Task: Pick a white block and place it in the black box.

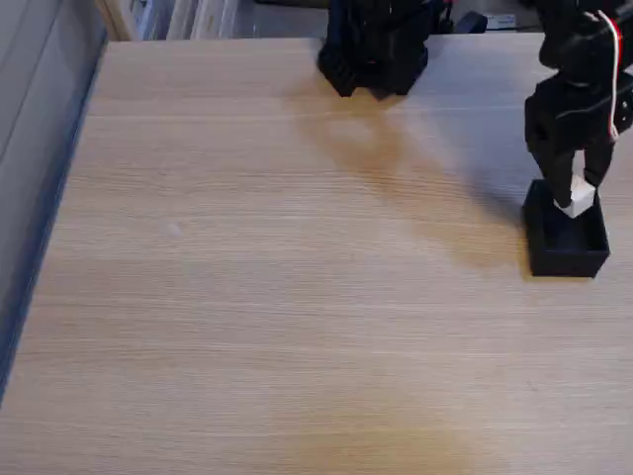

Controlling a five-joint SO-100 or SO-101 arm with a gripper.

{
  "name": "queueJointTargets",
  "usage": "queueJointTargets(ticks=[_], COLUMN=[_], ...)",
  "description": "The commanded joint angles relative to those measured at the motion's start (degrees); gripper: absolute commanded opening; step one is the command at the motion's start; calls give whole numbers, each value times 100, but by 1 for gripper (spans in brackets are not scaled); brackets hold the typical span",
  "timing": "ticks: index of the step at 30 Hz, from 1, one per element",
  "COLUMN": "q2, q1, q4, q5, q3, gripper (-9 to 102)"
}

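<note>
Fixed view: white block [577,201] clamped in hand [574,194] over black box [566,259]

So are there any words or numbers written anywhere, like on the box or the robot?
None can be read. The black box, the white block in the gripper and the wooden table all look plain. The things along the top edge behind the table are too blurred to tell if they carry writing.
</note>
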Motion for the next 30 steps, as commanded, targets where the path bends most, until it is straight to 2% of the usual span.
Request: queueJointTargets(ticks=[1, 2, 3, 4, 7, 9, 13, 18, 30], q2=[-62, -97, -123, -149, -149, -44, 431, 1635, 5423], q1=[-70, -79, -79, -79, -44, 18, 220, 598, 1793], q4=[53, 79, 88, 114, 229, 272, 229, 97, -220], q5=[53, 53, 97, 158, 176, 114, 272, 149, -1195], q3=[-352, -404, -431, -475, -527, -475, -193, 896, 5194], gripper=[3, 8, 19, 25, 29, 25, 0, 0, 0])
